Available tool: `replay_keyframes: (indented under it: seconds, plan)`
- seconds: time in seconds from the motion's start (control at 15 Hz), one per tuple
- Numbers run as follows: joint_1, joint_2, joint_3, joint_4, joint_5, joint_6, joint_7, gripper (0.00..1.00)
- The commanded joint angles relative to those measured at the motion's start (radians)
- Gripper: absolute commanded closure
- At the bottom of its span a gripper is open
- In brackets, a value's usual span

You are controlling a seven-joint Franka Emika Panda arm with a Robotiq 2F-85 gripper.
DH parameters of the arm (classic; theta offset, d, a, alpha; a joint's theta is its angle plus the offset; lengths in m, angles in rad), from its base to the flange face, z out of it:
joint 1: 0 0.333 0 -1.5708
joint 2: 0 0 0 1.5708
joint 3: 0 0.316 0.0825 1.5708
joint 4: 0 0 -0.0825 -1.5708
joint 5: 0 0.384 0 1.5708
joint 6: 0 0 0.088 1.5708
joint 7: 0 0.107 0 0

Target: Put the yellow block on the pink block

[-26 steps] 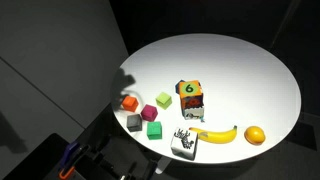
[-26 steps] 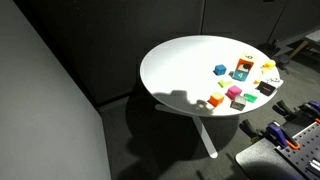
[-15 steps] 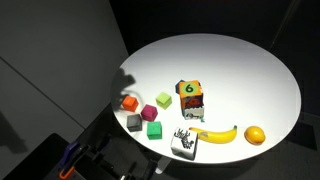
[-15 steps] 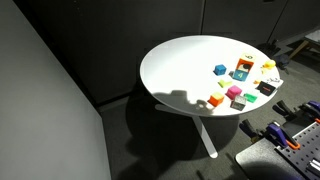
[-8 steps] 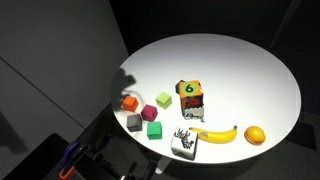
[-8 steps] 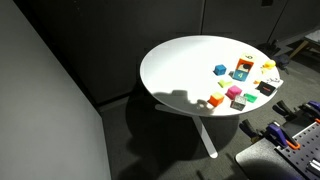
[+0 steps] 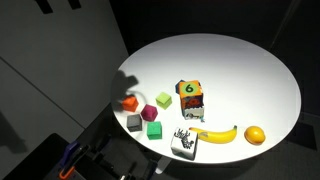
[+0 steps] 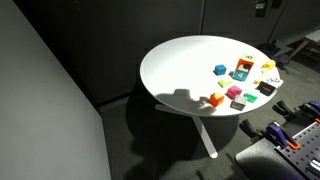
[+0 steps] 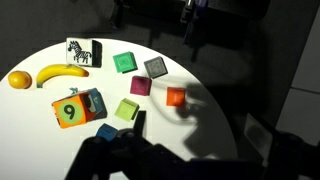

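The yellow block [image 7: 163, 99] is a small lime-yellow cube on the white round table [image 7: 230, 70], next to the larger cube marked "6" [image 7: 189, 95]. The pink block [image 7: 149, 112] stands just beside it, apart from it. In the wrist view the yellow block [image 9: 126, 110] lies below the pink block [image 9: 141, 86]. My gripper [image 9: 198, 140] shows as dark fingers at the bottom edge, high above the table, open with nothing between them.
Near the pink block are an orange-red cube [image 9: 176, 97], a gray cube [image 9: 155, 68] and a green cube [image 9: 124, 62]. A blue cube [image 9: 107, 132], zebra-print block [image 9: 83, 51], banana [image 9: 62, 73] and orange fruit [image 9: 19, 79] lie further along. The table edge is close by.
Dark parts of the arm have come into view at the top edge of both exterior views, and its shadow has shifted over the orange-red cube. No block has moved.
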Motion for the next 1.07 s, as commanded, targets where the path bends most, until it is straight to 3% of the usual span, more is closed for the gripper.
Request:
replay_keyframes:
  seconds: [0.0,1.0]
  plan:
    - [-0.011,-0.026,0.002,-0.057,-0.031,0.070,0.007,0.00]
    - [-0.081,-0.050,-0.058,-0.262,-0.054,0.427,0.001,0.00]
